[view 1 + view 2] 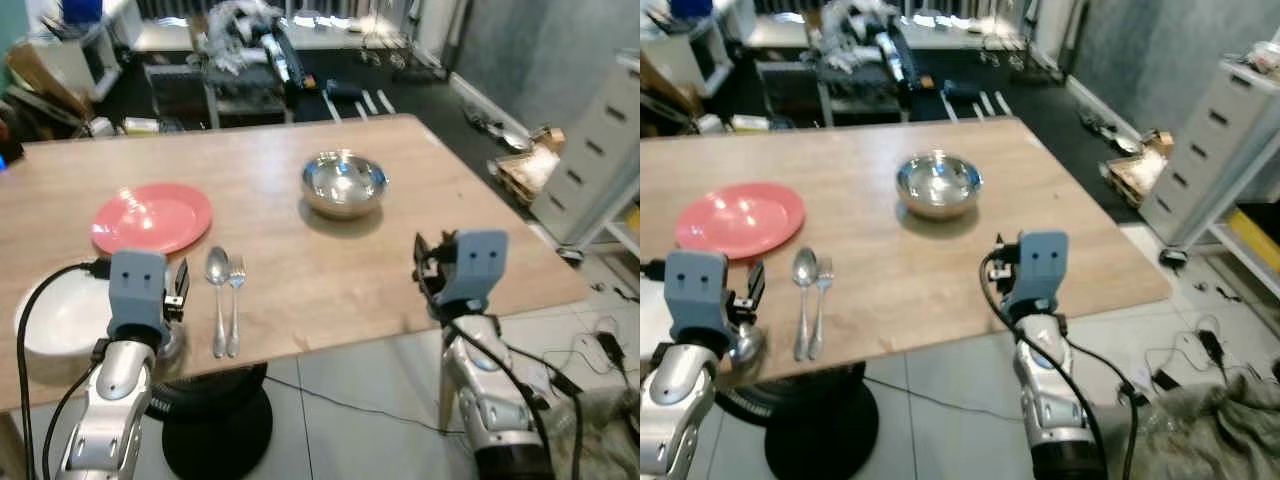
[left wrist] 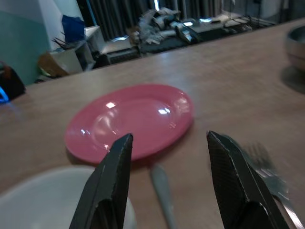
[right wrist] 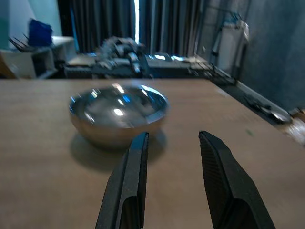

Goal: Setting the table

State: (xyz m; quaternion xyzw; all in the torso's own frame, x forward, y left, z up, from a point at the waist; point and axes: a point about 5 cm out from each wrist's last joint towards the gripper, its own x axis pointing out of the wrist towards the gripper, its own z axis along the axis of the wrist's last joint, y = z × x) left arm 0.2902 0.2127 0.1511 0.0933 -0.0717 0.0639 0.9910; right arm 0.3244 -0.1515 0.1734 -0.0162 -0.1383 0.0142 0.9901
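We start with the long light-wood table [image 1: 300, 270], which carries everything. On it, from biggest down: a round white bowl or plate [image 1: 55, 318] at the near left edge, partly hidden by our left arm; a flat round pink plate [image 1: 152, 217] just beyond it; a shiny round steel bowl [image 1: 344, 183] further right, well apart from the pink plate; then a metal spoon [image 1: 217, 300] and a metal fork [image 1: 235, 300] lying side by side, touching or nearly so, handles toward the near edge, just right of the pink plate.

Our left gripper [image 2: 167, 186] hovers low over the table near the near edge, between the white dish and the cutlery, fingers spread and holding nothing; the wrist view shows the pink plate ahead through the gap. Our right gripper [image 3: 171, 186] sits at the near right side of the table, aimed at the steel bowl, fingers likewise apart and empty, not touching the bowl.

Progress, as we judge it: partly done. Plate and cutlery look laid out as one place setting, with the spoon and fork beside the plate. The steel bowl stands off on its own and the white dish is at the edge, so either may need placing. We can't tell what final layout is wanted. No cup or knife on the table.
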